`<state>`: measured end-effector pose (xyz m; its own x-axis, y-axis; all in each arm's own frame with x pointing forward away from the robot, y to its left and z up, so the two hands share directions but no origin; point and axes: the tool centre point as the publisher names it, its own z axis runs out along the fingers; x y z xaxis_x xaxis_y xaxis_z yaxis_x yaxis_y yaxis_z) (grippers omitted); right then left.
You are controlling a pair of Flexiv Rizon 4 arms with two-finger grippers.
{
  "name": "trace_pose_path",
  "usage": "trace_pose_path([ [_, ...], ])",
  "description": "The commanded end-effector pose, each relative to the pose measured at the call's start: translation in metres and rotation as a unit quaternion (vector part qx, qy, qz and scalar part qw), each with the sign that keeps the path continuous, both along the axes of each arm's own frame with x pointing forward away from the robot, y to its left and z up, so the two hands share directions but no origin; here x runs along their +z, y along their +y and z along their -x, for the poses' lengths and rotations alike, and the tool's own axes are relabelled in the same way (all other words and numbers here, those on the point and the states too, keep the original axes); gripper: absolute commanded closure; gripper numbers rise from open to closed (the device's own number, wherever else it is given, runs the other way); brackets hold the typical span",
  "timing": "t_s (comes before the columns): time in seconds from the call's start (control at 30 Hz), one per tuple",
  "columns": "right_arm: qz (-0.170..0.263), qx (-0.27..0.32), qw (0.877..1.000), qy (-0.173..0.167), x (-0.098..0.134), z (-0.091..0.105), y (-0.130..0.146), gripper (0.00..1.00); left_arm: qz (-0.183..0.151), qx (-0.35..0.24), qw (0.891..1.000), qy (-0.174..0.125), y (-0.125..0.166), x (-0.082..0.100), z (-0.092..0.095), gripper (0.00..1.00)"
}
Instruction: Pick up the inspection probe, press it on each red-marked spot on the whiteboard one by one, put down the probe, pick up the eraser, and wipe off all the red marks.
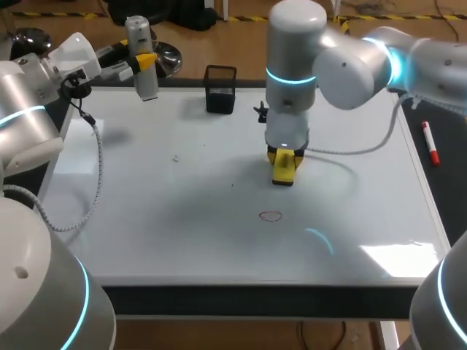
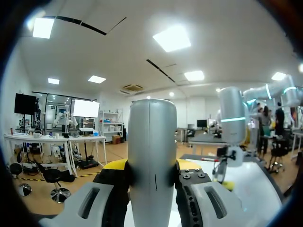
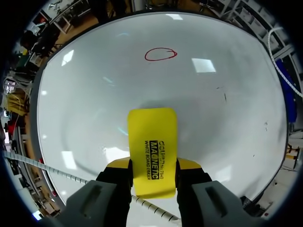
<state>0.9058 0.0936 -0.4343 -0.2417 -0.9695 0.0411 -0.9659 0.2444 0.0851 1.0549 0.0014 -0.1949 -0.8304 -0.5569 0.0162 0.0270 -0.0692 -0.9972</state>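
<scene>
Where the right arm enters from the upper right of the head view, its right gripper (image 1: 285, 155) points down over the upper middle of the large white rectangular whiteboard (image 1: 182, 240). The fingers are narrowly set and clamp the flat yellow rectangular eraser (image 1: 282, 175) from two sides. In the right wrist view, the eraser (image 3: 152, 142) projects forward from between the right gripper (image 3: 152, 166) fingers toward the board (image 3: 94, 94). Contact between eraser and board cannot be confirmed.

One small red hand-drawn oval mark (image 1: 270, 216) lies on the board just below frame centre, apart from the eraser. In the right wrist view the mark (image 3: 161, 54) is well ahead of the eraser.

At the upper left of the head view, the left gripper (image 1: 145, 63) is raised above the board's far left corner, fingers closed around the grey cylindrical inspection probe (image 1: 140, 44), which stands roughly upright. The left wrist view shows the probe (image 2: 151, 142) seated between the left gripper (image 2: 151, 169) fingers.

A small black open-topped box (image 1: 220, 89) stands at the board's upper edge. A red and white marker pen (image 1: 430, 143) lies at the right of the frame, beside the board.
</scene>
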Motion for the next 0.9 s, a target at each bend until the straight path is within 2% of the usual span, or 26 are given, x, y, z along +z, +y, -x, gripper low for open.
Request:
trace_pose_path([
  [0.03,0.003,-0.002,1.0,0.001,-0.039,0.003,-0.015,1.0,0.001,0.001,1.0,-0.001,-0.001,0.0,-0.001,1.0],
  [0.37,0.013,-0.009,1.0,0.001,-0.038,0.001,-0.027,1.0,0.001,0.001,1.0,-0.001,-0.001,0.0,-0.001,1.0],
  [0.57,0.015,-0.013,1.0,-0.009,-0.03,-0.003,-0.031,1.0,0.001,0.001,1.0,-0.001,-0.001,0.0,-0.001,1.0],
  [0.9,0.009,-0.008,0.999,-0.04,0.019,-0.019,-0.033,1.0,0.001,0.001,1.0,-0.001,-0.001,0.0,-0.001,1.0],
])
